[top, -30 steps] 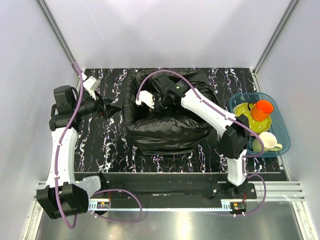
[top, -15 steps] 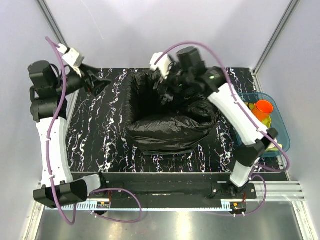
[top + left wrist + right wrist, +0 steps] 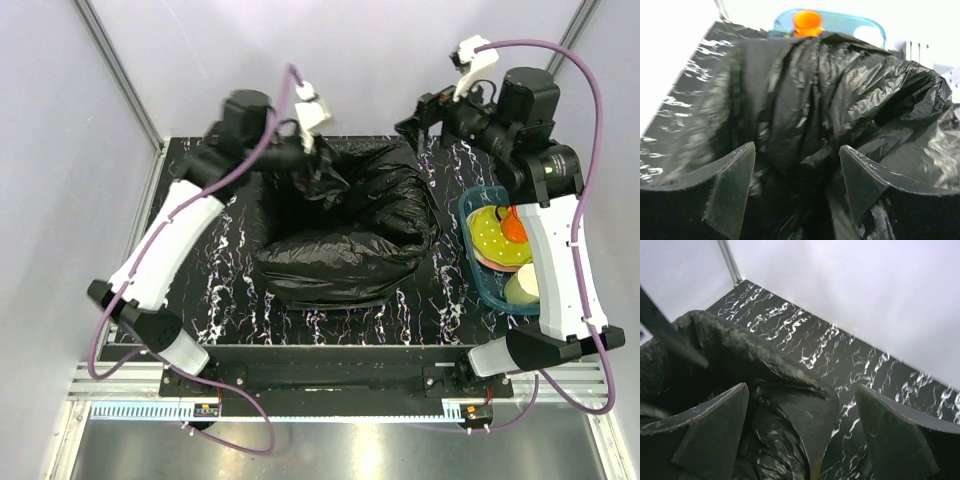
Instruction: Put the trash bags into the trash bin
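The black glossy trash bag (image 3: pixel 340 235) is draped over a square shape in the middle of the marble table. The green bin is hidden under the film. My left gripper (image 3: pixel 318 178) is above the back middle of the bag. In the left wrist view the left gripper (image 3: pixel 795 147) is open, with wrinkled bag film (image 3: pixel 840 85) between and beyond its fingers. My right gripper (image 3: pixel 408 126) is raised above the bag's back right corner. In the right wrist view the right gripper (image 3: pixel 801 387) is open and empty, with the bag (image 3: pixel 765 440) below it.
A shallow blue tray (image 3: pixel 478 275) stands at the right edge with a yellow plate (image 3: pixel 490 240), an orange cup (image 3: pixel 515 225) and a white mug (image 3: pixel 522 288). It lies partly under the right arm. Grey walls close in the back and both sides.
The left arm has swung from the far left over to above the back middle of the bag. The right arm has lifted out of the bag and pulled back to the right, jaws open.
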`<state>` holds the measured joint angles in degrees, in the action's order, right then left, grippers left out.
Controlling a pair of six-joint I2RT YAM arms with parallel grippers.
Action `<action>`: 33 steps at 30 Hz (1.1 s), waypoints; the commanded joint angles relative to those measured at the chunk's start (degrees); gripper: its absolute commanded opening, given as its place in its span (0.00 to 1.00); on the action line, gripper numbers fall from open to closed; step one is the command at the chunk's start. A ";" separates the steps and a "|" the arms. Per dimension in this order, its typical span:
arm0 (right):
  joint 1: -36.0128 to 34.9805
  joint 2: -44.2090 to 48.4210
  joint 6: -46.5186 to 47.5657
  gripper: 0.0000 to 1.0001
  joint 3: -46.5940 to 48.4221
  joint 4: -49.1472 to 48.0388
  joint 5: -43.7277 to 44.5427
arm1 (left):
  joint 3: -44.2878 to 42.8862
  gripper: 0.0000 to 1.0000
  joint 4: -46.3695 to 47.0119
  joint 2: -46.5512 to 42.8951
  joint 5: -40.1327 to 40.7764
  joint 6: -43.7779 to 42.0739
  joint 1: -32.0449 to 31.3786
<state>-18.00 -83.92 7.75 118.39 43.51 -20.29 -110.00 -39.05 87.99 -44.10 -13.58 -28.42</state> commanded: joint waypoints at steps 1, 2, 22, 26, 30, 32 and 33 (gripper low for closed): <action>7.78 3.14 -10.72 0.96 -6.58 -0.44 -6.92 | -0.31 0.72 -2.09 4.03 8.93 -0.83 -8.99; 9.20 4.02 -12.13 0.97 -8.85 -0.53 -8.34 | 0.48 0.71 -1.30 4.47 10.42 -0.66 -10.23; 22.13 4.91 -35.08 0.90 -29.26 -13.79 -30.42 | 20.26 0.62 12.16 17.65 10.52 -0.56 -16.66; 22.13 4.56 -35.70 0.89 -30.76 -14.68 -31.47 | 19.82 0.58 9.52 20.38 11.05 -1.62 -16.66; 22.13 4.29 -36.14 0.88 -31.64 -15.82 -32.88 | 19.47 0.56 5.40 22.49 11.49 -3.37 -16.66; 22.13 4.12 -35.79 0.87 -31.90 -15.82 -33.06 | 19.03 0.55 3.90 23.63 12.37 -3.90 -16.66; 22.13 4.12 -35.61 0.87 -31.90 -15.82 -33.14 | 18.77 0.55 1.89 24.16 12.54 -4.34 -16.66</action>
<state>4.23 -80.38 -27.14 86.56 30.81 -50.76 -89.54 -32.91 110.37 -33.61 -15.46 -44.93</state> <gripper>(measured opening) 0.876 0.556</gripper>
